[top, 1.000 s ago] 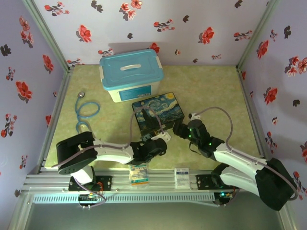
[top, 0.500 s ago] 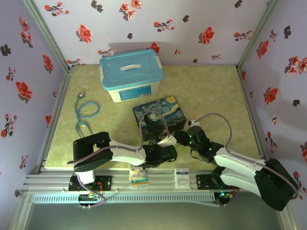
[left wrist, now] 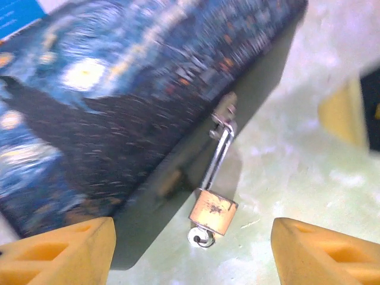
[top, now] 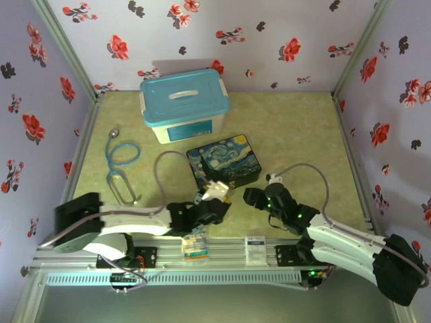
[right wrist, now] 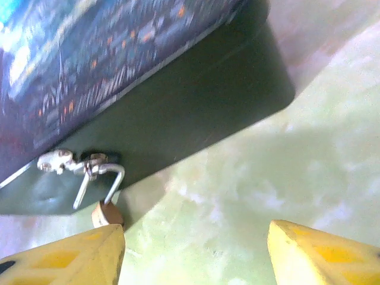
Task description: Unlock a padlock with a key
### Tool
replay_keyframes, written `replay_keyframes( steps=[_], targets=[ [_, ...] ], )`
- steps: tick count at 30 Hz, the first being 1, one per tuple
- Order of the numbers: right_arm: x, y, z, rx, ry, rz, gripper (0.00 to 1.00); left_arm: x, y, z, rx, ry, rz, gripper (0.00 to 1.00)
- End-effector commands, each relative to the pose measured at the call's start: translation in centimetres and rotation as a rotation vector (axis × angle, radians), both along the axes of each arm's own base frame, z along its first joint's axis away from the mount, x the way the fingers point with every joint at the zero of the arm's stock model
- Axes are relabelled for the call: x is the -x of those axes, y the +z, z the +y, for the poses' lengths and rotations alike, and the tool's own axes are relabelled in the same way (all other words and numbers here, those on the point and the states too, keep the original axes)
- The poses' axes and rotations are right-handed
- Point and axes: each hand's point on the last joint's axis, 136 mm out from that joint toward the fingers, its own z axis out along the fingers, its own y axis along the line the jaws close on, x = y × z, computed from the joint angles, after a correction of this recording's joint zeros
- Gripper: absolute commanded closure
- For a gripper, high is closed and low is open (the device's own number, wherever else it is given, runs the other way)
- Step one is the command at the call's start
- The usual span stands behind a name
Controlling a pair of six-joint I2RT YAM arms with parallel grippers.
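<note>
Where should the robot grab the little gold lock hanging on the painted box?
Probably the padlock by its squarish brass body, pinched across its side edges, coming from the side away from the box. Its thin shackle is hooked in the latch, and the box wall blocks the back.

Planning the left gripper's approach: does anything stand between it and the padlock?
Nothing visible does. In the left wrist view the padlock hangs from the hasp of the Starry Night box, straight ahead of the open left gripper, over bare tabletop.
</note>
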Motion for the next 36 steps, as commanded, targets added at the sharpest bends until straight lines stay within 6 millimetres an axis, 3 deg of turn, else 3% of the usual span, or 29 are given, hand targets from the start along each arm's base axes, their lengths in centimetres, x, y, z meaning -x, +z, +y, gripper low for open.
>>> replay_keyframes(
  steps=[1, 5, 8, 17, 21, 31, 36],
  targets=[
    [0.1, 0.3, 1.4, -0.019, -0.045, 0.026, 0.35, -1.1, 1.7, 2.8, 0.250, 0.110, 0.081, 0.31],
    [0.3, 0.4, 4.7, -0.031, -0.053, 0.052, 0.35, -2.5, 1.3, 6.1, 0.379, 0.183, 0.158, 0.31],
    [0.2, 0.8, 6.5, 0.015, -0.091, 0.018, 0.35, -2.9, 1.1, 7.1, 0.360, 0.205, 0.157, 0.31],
    [-0.2, -1.7, 9.0, 0.280, -0.075, -0.030, 0.35, -4.4, 0.0, 9.2, 0.349, 0.319, 0.166, 0.30],
    [-0.4, -2.3, 9.5, 0.364, -0.069, -0.037, 0.36, -4.9, -0.1, 8.9, 0.327, 0.319, 0.164, 0.30],
    [0.0, -4.6, 7.7, 0.489, -0.091, -0.011, 0.45, -5.8, -0.3, 8.4, 0.321, 0.326, 0.165, 0.30],
    [0.7, -4.7, 7.0, 0.489, -0.080, 0.006, 0.47, -6.0, -0.3, 8.5, 0.325, 0.330, 0.161, 0.30]
  ],
)
